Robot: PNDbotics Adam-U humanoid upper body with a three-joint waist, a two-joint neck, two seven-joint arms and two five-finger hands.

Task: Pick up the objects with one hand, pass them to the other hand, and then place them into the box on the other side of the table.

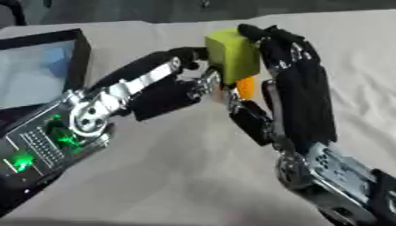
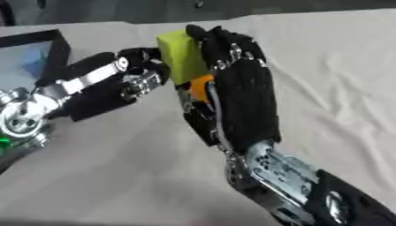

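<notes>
One yellow-green block [image 1: 232, 56], one orange piece [image 1: 245, 87], right hand [image 1: 298, 79] clasping.

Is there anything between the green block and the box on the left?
Only the left hand, which meets the green block held up by the right hand. Beyond it, the cloth up to the box looks bare.

The right hand [image 2: 244, 88] is raised upright at centre, its fingers curled over at the top. The left hand [image 1: 174, 88] is reached in from the left, fingertips met with the right.
</notes>
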